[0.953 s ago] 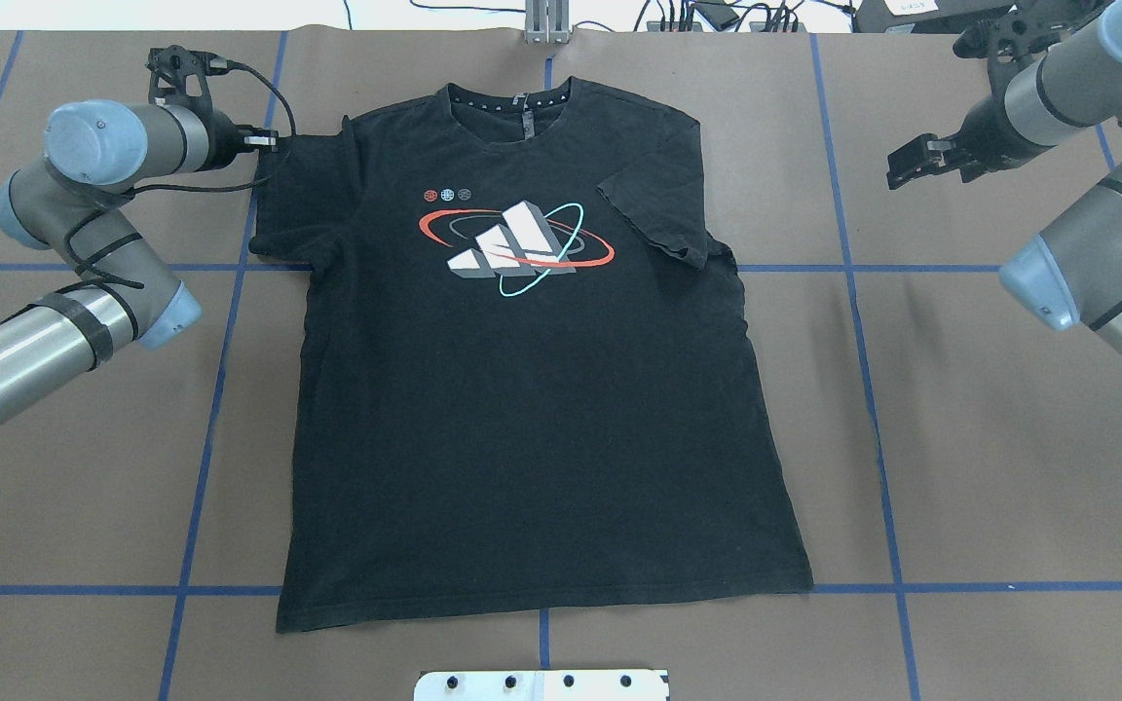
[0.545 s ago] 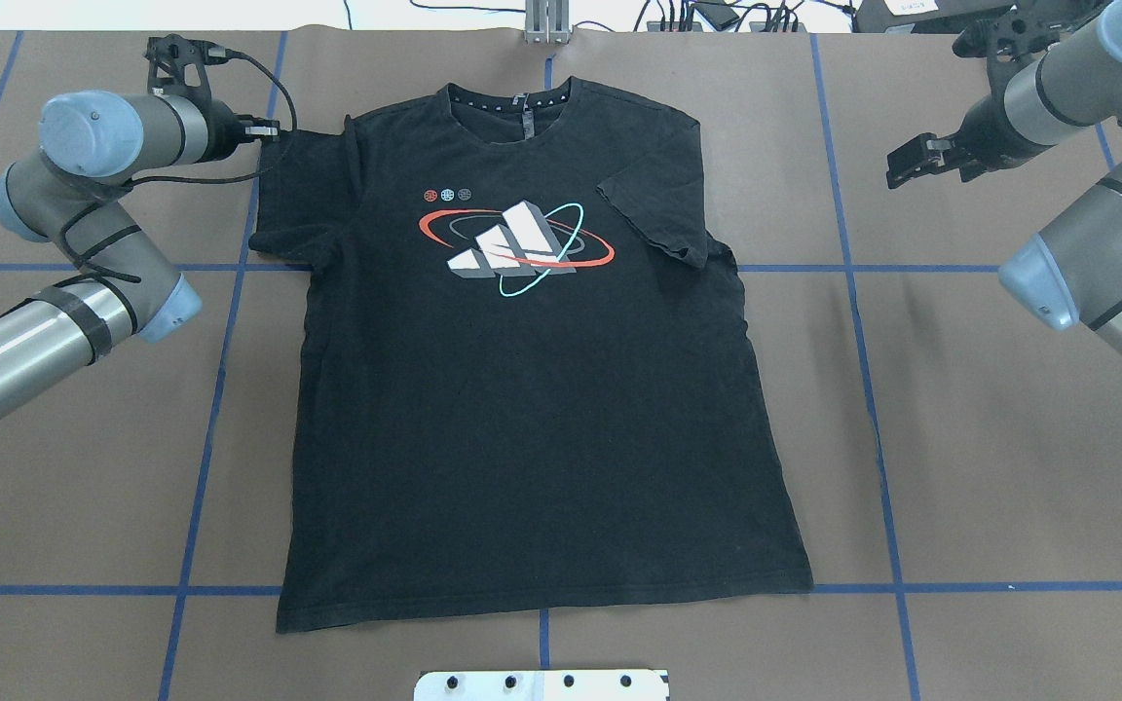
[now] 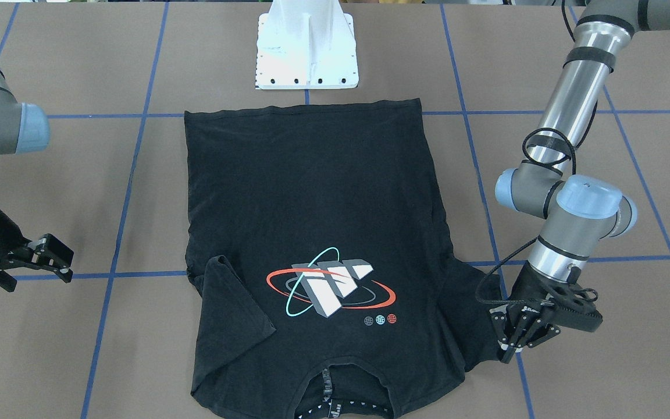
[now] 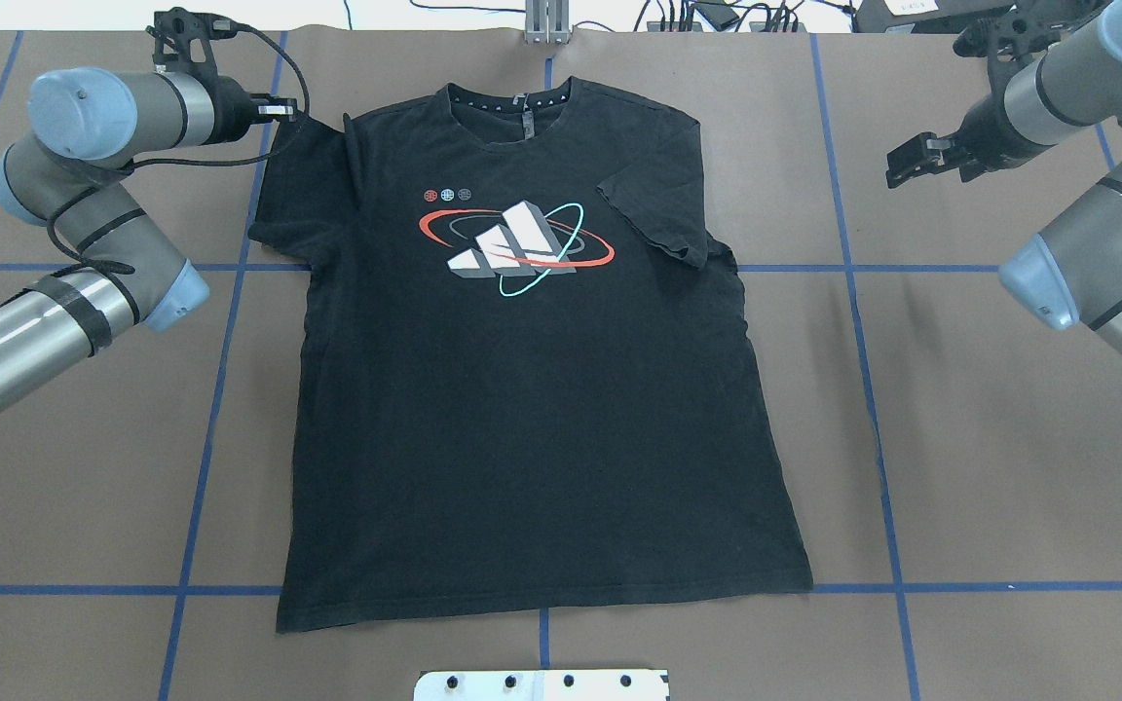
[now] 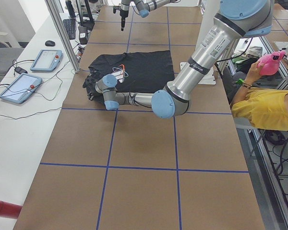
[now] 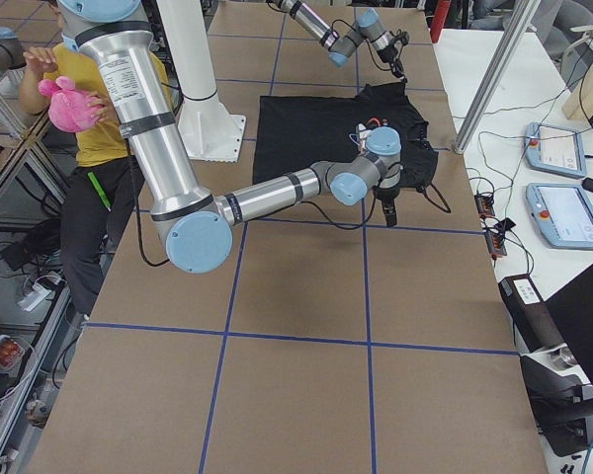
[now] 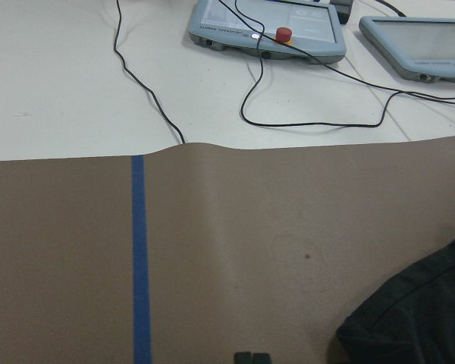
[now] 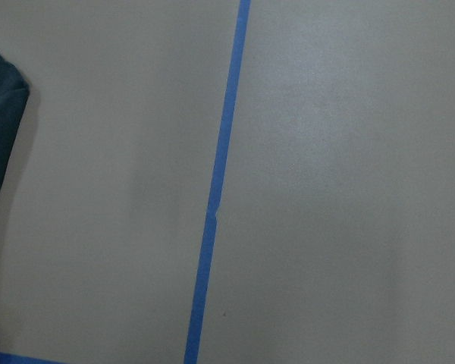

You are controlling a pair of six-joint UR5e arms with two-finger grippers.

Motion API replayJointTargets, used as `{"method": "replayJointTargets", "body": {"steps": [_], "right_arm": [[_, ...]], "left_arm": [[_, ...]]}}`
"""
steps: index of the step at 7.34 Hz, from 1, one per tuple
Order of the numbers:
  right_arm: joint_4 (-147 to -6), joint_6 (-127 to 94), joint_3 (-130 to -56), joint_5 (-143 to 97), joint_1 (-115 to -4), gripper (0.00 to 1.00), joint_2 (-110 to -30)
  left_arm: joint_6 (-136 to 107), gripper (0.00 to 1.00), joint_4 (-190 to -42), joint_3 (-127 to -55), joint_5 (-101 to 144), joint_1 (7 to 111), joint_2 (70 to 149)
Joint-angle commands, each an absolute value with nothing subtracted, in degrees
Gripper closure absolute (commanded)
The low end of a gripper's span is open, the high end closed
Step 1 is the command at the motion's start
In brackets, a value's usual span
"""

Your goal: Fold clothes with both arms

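Note:
A black T-shirt (image 4: 532, 409) lies flat on the brown table with its chest print (image 4: 517, 248) up and its collar toward the far edge. One sleeve (image 4: 658, 219) is folded in over the chest. The other sleeve (image 4: 293, 185) lies spread out. My left gripper (image 4: 279, 110) is shut on that sleeve's far outer corner. In the left wrist view its fingertips (image 7: 250, 356) are together above the table, with more of the cloth (image 7: 417, 318) just beside them. My right gripper (image 4: 902, 166) hovers open over bare table, well clear of the shirt (image 3: 312, 192).
The white mount base (image 3: 306, 52) stands just past the shirt's hem. Blue tape lines (image 4: 853, 292) grid the table. Tablets (image 7: 265, 26) and cables lie beyond the far edge. A person in yellow (image 5: 264, 103) sits by the robot's side.
My left gripper has moved toward the table's far edge along the spread sleeve, and that sleeve's outer corner has shifted the same way. The right arm has not moved.

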State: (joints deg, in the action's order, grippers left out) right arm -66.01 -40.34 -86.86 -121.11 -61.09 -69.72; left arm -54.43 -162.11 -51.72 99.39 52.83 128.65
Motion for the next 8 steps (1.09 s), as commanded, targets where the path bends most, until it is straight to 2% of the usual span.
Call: {"method": "replayJointTargets", "body": {"steps": [1, 3, 4, 5, 8], "right_arm": [[-66.0, -40.4, -86.8, -121.0, -61.1, 0.0, -69.8], [-66.0, -40.4, -86.8, -121.0, -61.1, 0.0, -69.7], [-66.0, -40.4, -86.8, -121.0, -61.1, 0.0, -69.6], [-66.0, -40.5, -86.8, -120.9, -61.1, 0.0, -69.6], [-66.0, -40.4, -86.8, -120.9, -61.1, 0.0, -69.7]], "left_arm": [[-55.2, 1.0, -159.7, -57.4, 102.4, 53.1, 126.8], [-55.3, 1.0, -154.7, -67.4, 108.6, 55.7, 121.2], [-56.6, 1.0, -148.9, -72.7, 108.5, 55.5, 120.2], [-61.6, 1.0, -144.4, -75.0, 108.0, 54.8, 120.8], [-69.1, 1.0, -137.8, -73.4, 99.7, 47.6, 127.0]]}}
